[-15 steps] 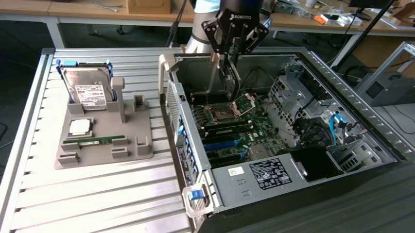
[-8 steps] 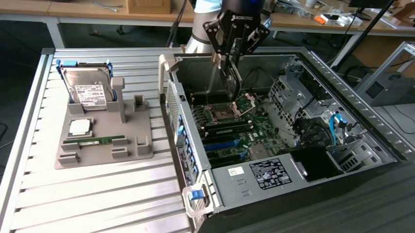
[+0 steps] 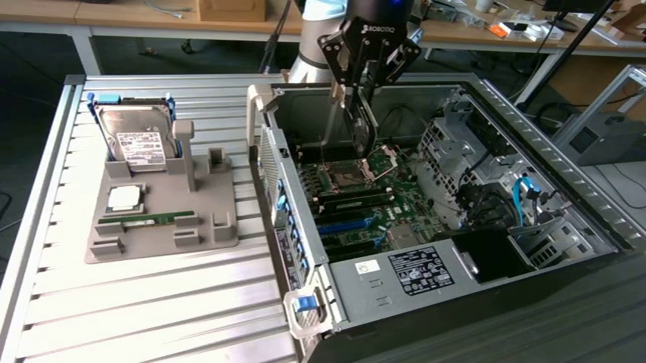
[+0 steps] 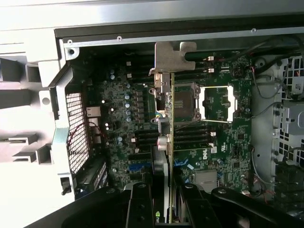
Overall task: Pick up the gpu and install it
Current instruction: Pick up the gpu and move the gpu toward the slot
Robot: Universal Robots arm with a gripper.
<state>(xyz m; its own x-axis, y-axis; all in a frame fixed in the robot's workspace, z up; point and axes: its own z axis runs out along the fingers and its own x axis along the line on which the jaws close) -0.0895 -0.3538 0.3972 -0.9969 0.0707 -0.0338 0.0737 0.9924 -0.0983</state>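
My gripper hangs above the open computer case and is shut on the gpu. The card is held on edge and points down toward the motherboard. In the wrist view the gpu appears edge-on between my fingers, and its silver bracket is at the far end, near the case's rear wall. The card's lower edge floats above the board beside the open CPU socket, apart from the slots.
In the exterior view's left, a grey holder carries a silver hard drive, a CPU chip and a narrow RAM stick. Inside the case are drive cages, cables and a power supply.
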